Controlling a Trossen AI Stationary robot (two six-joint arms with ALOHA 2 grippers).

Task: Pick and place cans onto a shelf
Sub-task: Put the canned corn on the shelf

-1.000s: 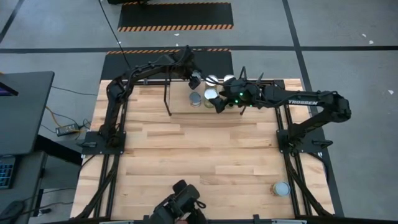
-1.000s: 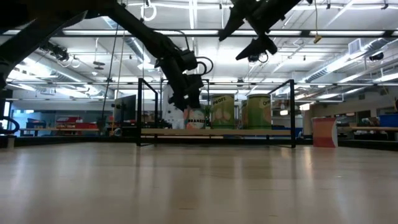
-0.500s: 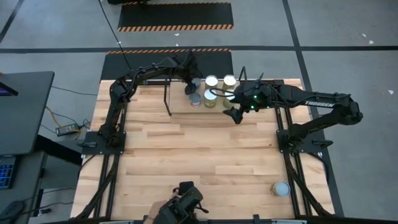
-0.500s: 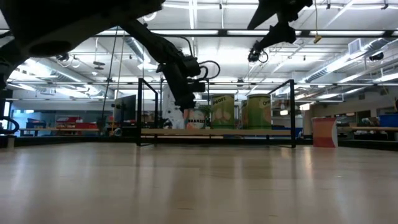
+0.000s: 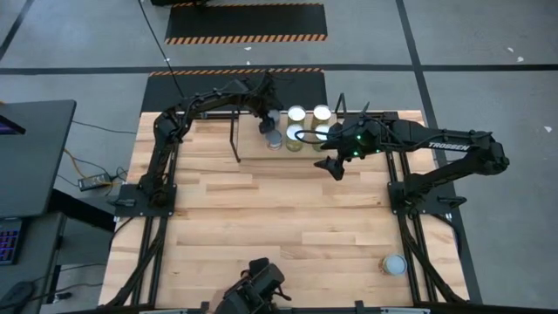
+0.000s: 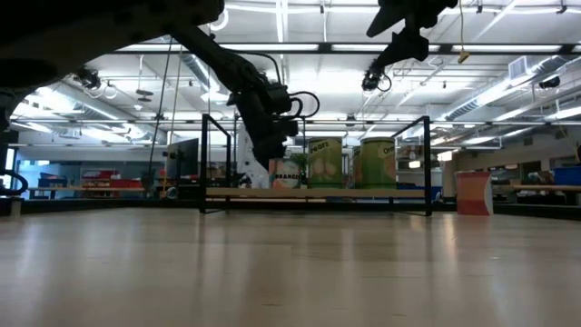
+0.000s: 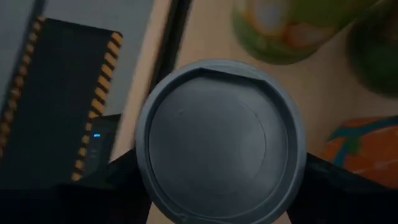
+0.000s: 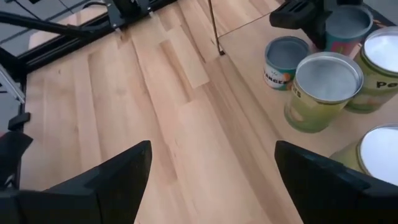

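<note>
The pale plank wooden tabletop [image 5: 261,209] fills the high view; the low light-wood shelf with black wire end frames [image 5: 253,131] sits at its upper edge, carrying silver-topped cans; the left claw [image 5: 267,124] grips a silver-lidded can [image 7: 221,140] there; the right claw [image 5: 334,166], wide open and empty, hangs just right of centre; one lone can [image 5: 394,264] stands lower right.

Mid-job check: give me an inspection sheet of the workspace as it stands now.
Surface: wooden tabletop, mostly bare.
Job's things: five cans clustered on the shelf; one lone can at the table's near right corner.
Clutter: nothing seen.
Grippers: left gripper shut on a can over the shelf; right gripper open, empty, beside the shelf.
Cables: loose cable left of the table.
Surroundings: hazard-striped mats on the floor.
</note>
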